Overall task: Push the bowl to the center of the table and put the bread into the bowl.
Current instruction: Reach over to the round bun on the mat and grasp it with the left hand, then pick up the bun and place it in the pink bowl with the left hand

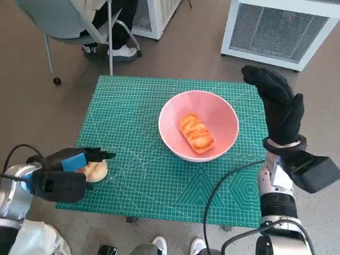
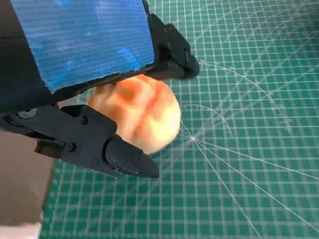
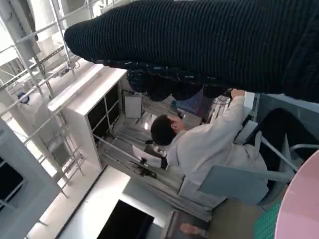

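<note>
A pink bowl stands on the green cutting mat, a little right of the mat's middle, with a golden plaited bread lying in it. A round bread roll sits at the mat's near left corner. My left hand closes around this roll, one finger on either side of it, as the left wrist view shows. My right hand is raised beside the bowl's right side, fingers together and holding nothing. The right wrist view shows the glove and a slice of the bowl's rim.
A chair with a seated person stands behind the table's far left corner. White cabinets stand behind the far right. A black cable loops over the mat's near right part. Shoes show below the near edge.
</note>
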Motion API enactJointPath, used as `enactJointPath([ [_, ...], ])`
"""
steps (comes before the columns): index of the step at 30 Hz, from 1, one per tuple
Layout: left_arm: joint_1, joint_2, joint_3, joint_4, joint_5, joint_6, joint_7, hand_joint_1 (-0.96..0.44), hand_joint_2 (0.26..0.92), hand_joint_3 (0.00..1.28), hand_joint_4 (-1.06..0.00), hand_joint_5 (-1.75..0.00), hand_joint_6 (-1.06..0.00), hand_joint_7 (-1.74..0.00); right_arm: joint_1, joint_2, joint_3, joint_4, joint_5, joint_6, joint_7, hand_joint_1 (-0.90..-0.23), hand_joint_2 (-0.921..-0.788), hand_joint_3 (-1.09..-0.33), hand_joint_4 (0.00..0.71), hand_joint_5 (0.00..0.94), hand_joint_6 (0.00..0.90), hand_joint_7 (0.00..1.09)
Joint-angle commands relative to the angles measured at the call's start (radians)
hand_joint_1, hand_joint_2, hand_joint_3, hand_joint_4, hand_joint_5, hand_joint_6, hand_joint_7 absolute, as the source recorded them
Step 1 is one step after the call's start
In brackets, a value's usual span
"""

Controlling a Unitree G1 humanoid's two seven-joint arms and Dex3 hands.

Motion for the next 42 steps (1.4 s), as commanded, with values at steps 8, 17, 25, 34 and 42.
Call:
enactJointPath([
  [8,-0.032,0.032,0.081,-0.075,-0.053,-0.053,0.029,0.0,0.915,0.09,-0.56,-1.38,-0.76,-0.91,0.024,-0.009,-0.002,0.0,-0.007,0.012,0.005,-0.594,-0.921,-0.785,0.351,0.0,0.235,0.27],
  [17,-0.124,0.017,0.182,-0.231,-0.204,-0.054,0.009,0.0,0.909,0.07,-0.59,-1.39,-0.81,-0.85,0.027,-0.006,0.002,-0.015,-0.015,0.013,-0.005,-0.595,-0.921,-0.784,0.351,0.0,0.236,0.27],
  [25,-0.292,-0.067,0.15,-0.279,-0.231,-0.055,0.032,0.0,0.889,0.06,-0.68,-1.16,-0.79,-1.01,0.023,0.005,0.004,-0.009,-0.028,0.005,-0.014,-0.6,-0.921,-0.783,0.352,0.001,0.237,0.27],
  [34,-0.546,-0.221,0.0,-0.121,-0.112,-0.215,0.074,0.0,0.899,0.05,-0.69,-1.11,-0.76,-1.08,0.013,0.013,0.005,0.003,-0.04,0.0,-0.028,-0.599,-0.921,-0.786,0.349,0.0,0.235,0.27],
  [42,-0.724,-0.363,-0.105,0.216,-0.035,-0.358,0.12,0.0,0.914,0.04,-0.69,-1.06,-0.72,-1.17,0.012,0.014,0.005,0.0,-0.04,-0.004,-0.031,-0.599,-0.921,-0.784,0.349,0.0,0.235,0.27],
])
